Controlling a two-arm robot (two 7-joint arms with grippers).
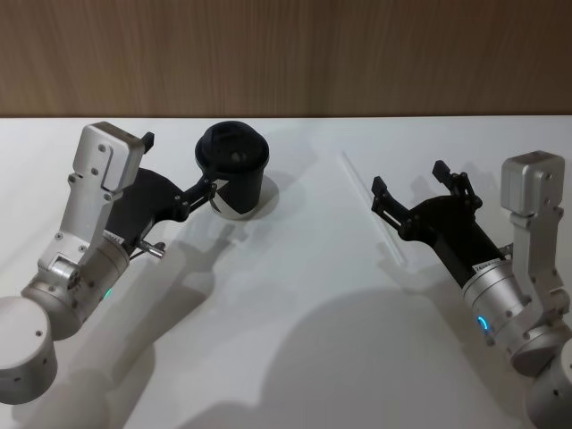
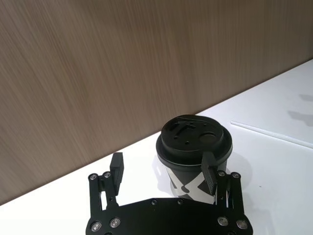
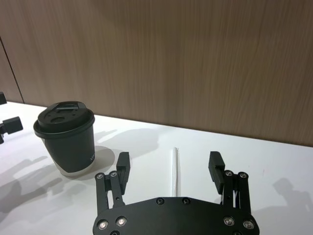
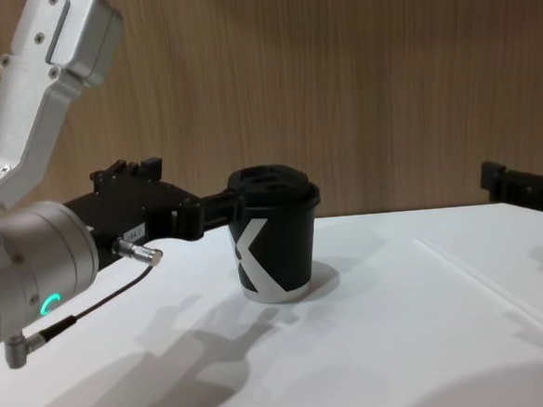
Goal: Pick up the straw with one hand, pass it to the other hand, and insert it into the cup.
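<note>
White table [image 1: 295,340], 2 grippers, 1 lidded cup [image 1: 234,174], 1 straw [image 3: 174,169].
The left gripper [image 2: 162,166], fingers spread, has 1 fingertip beside the upright cup's wall; the right gripper [image 3: 169,160], fingers released, hangs over the straw lying flat right of the cup. The lid [image 2: 194,139] hides the contents.

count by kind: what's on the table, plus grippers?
Cups: 1, the black lidded cup
Straws: 1, the straw lying flat on the table
Grippers: 2, the left gripper open by the cup, the right gripper open over the straw
Total: 4
</note>
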